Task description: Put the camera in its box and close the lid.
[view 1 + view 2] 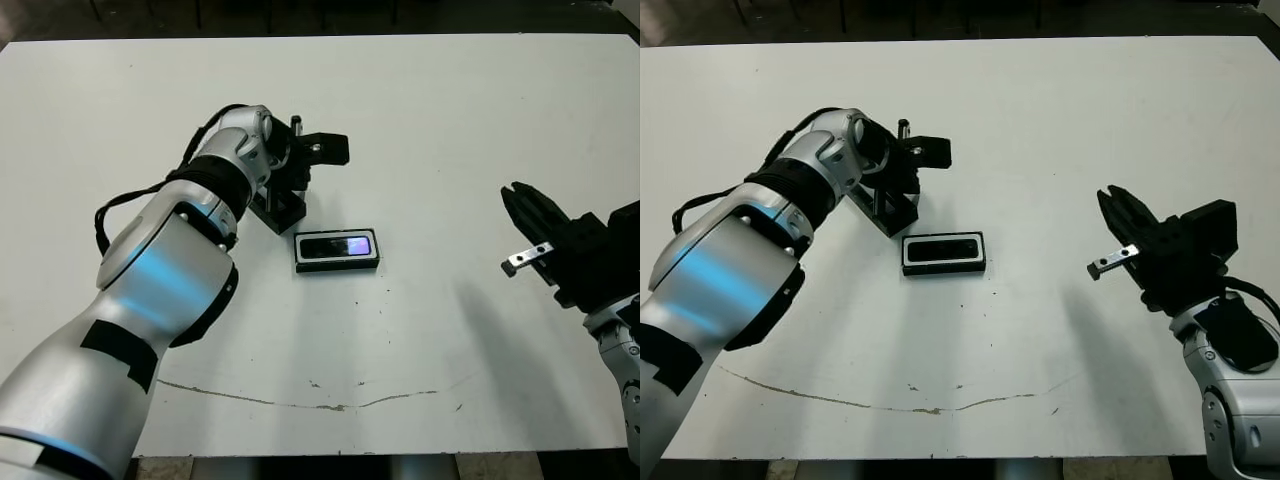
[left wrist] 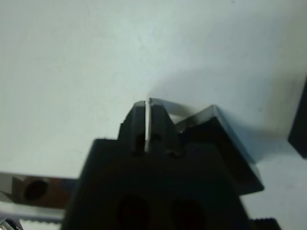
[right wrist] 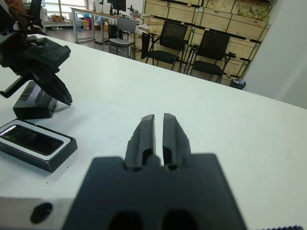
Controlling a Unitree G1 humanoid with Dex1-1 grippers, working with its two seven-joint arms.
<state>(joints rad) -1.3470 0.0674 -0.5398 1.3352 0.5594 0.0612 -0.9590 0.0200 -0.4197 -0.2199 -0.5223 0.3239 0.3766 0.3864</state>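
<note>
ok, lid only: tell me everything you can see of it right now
The lid is a black rectangular cover, hard and plastic-looking, lying on the white table just behind the box on the robot's left and set askew to it. It is off the box, which has the camera in it. The left gripper is down at the lid with fingers together, and its body hides much of the lid, so real contact is unclear. The right wrist view shows a glossy top face.
</note>
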